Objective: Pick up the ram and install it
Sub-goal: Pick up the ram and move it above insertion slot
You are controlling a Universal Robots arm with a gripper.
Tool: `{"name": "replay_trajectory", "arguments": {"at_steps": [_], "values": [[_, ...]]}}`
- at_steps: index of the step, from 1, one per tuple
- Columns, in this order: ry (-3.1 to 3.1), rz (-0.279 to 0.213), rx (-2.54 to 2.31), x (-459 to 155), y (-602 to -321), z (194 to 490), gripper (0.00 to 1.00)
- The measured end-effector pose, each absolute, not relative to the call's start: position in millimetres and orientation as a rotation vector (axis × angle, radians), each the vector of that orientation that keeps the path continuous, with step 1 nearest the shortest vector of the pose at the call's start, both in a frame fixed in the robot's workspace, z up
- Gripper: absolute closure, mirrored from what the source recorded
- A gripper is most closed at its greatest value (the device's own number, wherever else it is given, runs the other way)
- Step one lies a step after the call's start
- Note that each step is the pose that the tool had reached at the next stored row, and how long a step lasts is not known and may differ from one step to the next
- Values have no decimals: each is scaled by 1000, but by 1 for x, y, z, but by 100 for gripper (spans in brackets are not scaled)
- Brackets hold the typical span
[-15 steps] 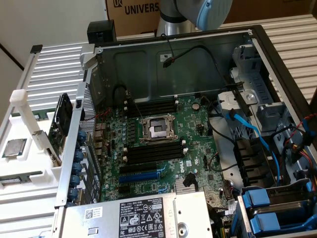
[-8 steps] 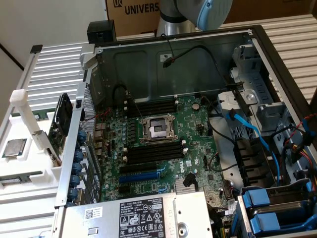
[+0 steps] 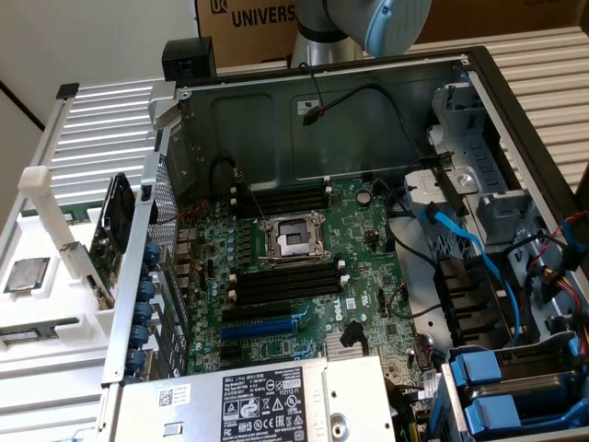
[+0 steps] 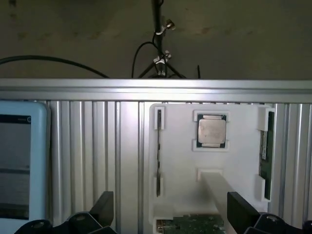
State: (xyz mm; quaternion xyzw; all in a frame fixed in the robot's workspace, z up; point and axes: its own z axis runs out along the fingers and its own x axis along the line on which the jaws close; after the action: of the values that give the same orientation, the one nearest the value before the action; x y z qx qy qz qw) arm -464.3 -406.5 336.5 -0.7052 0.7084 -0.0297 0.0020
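Observation:
The ram [image 4: 265,151] is a thin green stick standing on edge in a slot of the white holder [image 4: 180,161], beside a square silver processor chip [image 4: 212,130]. In the exterior view the ram [image 3: 78,215] shows as a green strip at the far left, outside the computer case. My gripper [image 4: 173,214] hovers above the holder, open, with nothing between its black fingers [image 4: 105,207]. The ram lies off to the side of one finger, not between them. On the motherboard [image 3: 368,276], black memory slots [image 3: 285,284] flank the processor socket [image 3: 294,239].
The open computer case [image 3: 479,83] holds blue and black cables [image 3: 460,239], a drive cage and a power supply [image 3: 267,401]. A card with a fan [image 3: 115,230] stands at the case's left wall. Ribbed aluminium table [image 4: 92,146] surrounds the holder. The arm's joint [image 3: 368,23] hangs over the case's back.

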Motion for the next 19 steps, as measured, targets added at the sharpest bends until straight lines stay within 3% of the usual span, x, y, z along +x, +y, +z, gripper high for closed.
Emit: {"name": "replay_trajectory", "arguments": {"at_steps": [19], "values": [[2223, -93, -2213, -464, -403, 298, 1]]}}
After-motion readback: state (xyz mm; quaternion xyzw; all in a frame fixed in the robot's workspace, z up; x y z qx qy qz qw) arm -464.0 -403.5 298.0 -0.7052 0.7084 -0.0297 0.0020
